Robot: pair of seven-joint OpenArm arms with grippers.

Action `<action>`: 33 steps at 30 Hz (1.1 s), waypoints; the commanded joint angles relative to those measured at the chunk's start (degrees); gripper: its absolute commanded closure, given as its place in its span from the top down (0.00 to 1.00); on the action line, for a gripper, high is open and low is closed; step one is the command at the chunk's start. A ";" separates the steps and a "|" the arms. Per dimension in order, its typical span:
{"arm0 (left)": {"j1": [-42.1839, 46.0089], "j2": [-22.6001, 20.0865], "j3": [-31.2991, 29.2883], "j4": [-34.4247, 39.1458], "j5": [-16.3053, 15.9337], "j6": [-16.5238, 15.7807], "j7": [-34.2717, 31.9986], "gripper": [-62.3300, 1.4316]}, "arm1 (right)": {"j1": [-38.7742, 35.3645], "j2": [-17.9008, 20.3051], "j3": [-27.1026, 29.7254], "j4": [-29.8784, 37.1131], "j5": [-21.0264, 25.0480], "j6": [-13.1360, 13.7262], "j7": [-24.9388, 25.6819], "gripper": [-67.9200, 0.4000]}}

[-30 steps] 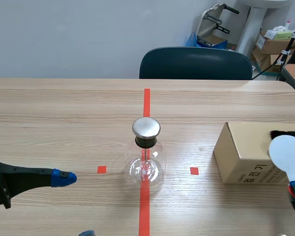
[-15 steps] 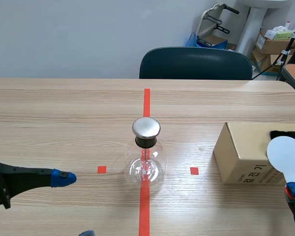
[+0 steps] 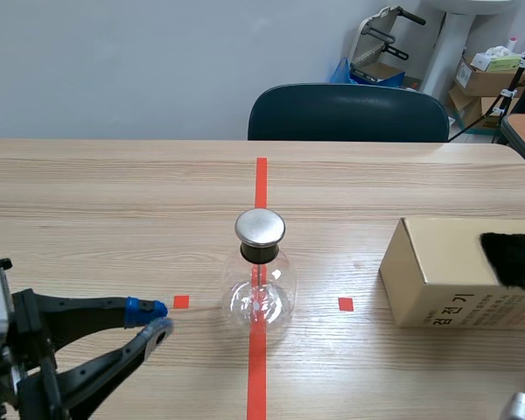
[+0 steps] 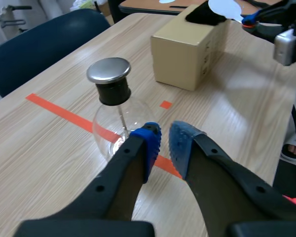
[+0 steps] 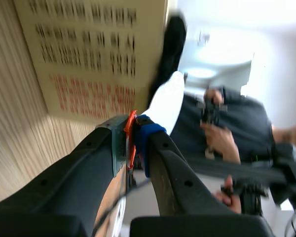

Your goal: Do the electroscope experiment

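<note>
Done: right pincer (image 5: 134, 129) clamped on white paddle (image 5: 166, 101), by fur (image 5: 171, 44).
Remaining, likely: paddle to electroscope cap (image 3: 260, 227).
Left pincer (image 4: 165, 143): slightly apart, empty.

- Electroscope (image 3: 259, 293): clear glass, silver cap, black stopper.
- Cardboard box (image 3: 437, 280): tan, with black and red print.
- Paddle (image 5: 166, 101) between the right jaws: white, orange handle.
- Pads (image 4: 149, 143) of the left jaws: blue, dotted.

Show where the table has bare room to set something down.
Bare: far table beyond the flask, and the strip between flask and cardboard box. Crowded: left of the flask, by the left pincer; the right pincer holds a paddle at the box.
</note>
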 commanded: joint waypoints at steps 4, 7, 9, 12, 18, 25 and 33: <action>-3.17 3.28 0.09 -3.69 -0.33 -0.15 -0.87 0.07 | -0.44 0.79 0.11 0.76 -0.33 -2.62 5.27 0.03; -5.92 5.27 0.61 -6.82 -0.24 -1.18 -0.85 0.07 | -0.44 0.79 0.11 0.76 -0.33 -2.62 5.73 0.03; -7.87 6.62 1.38 -9.14 0.61 -1.49 -0.83 0.07 | -0.44 0.81 0.11 0.76 -0.28 -2.62 5.16 0.03; -10.60 8.72 2.97 -12.59 2.95 -1.51 -0.83 0.07 | -0.44 0.81 0.11 0.76 -0.22 -2.62 4.11 0.03; -15.76 12.31 6.95 -18.93 5.79 -1.73 -0.90 0.07 | -0.26 0.94 0.09 1.75 -0.28 -2.62 1.42 0.03; -20.96 15.96 10.95 -25.09 6.95 -1.79 -1.01 0.07 | -0.28 0.94 -4.22 12.44 0.07 3.08 -7.28 0.03; -25.83 19.28 13.11 -31.15 6.97 -1.64 -1.07 0.07 | -0.26 0.98 -15.82 23.43 0.59 6.34 -21.00 0.03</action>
